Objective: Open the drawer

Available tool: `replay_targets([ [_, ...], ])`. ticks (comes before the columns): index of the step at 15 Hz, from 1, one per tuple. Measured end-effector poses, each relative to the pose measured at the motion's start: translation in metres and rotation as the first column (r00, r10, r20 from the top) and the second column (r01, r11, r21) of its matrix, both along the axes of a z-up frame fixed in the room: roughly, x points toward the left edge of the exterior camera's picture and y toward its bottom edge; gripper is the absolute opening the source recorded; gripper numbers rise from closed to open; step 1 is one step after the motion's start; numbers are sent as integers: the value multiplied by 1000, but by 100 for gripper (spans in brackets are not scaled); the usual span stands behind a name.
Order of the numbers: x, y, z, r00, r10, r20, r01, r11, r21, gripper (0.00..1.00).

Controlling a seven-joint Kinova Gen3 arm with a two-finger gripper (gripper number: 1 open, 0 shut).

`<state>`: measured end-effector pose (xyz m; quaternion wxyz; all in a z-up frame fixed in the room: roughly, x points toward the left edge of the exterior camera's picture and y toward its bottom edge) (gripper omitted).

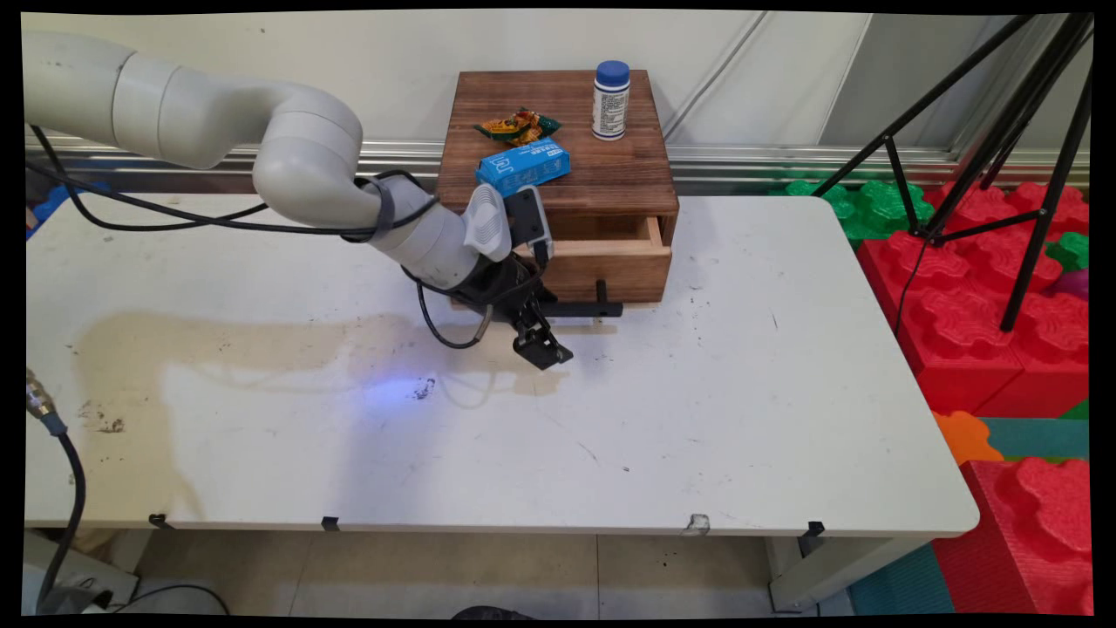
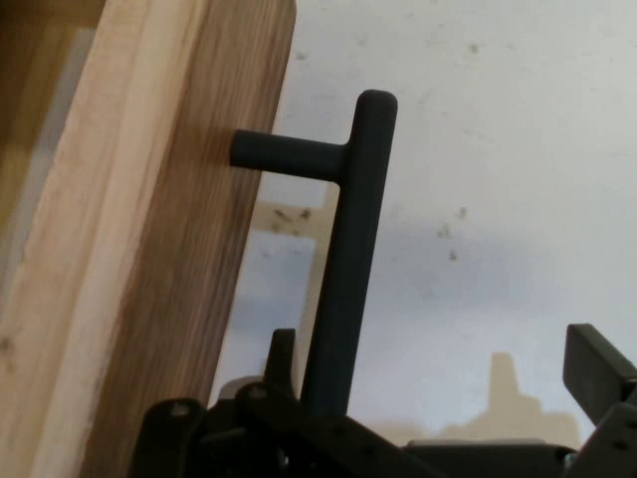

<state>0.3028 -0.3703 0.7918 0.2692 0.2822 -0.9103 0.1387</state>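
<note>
A: Item one, the hand (image 1: 547,336)?
B: Black, two-fingered, recorded low at the front of the wooden cabinet (image 1: 558,144). Its fingers (image 2: 597,368) are spread apart; the black bar handle (image 2: 348,269) is seen between them, nothing being clamped. In the hand view one finger is seen well to the side of the bar, the other low beside the drawer face.

A: Item two, the drawer (image 1: 602,262)?
B: Partly pulled out of the cabinet, pale inner rim exposed. The handle is fixed to its front on short posts, and runs along that front.

A: Items on the cabinet top?
B: A blue carton (image 1: 523,166) is laid at the front edge, just above the arm's wrist. A crumpled orange-and-green snack packet (image 1: 519,127) is placed behind it. A white bottle with a blue cap (image 1: 611,100) is stood upright at the back right, well apart from the packet.

A: Support?
B: The cabinet is set at the rear of the white tabletop (image 1: 697,392), which is shadowed brownish by the arm at the left.

A: Surroundings?
B: Red foam blocks (image 1: 985,296) and a black tripod (image 1: 1003,131) are listed to the right, off the tabletop.
</note>
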Motion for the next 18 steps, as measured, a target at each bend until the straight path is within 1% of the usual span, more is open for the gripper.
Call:
replay_targets([
  [18,-32,57,8,999,-8,-35,11,995,95,100],
])
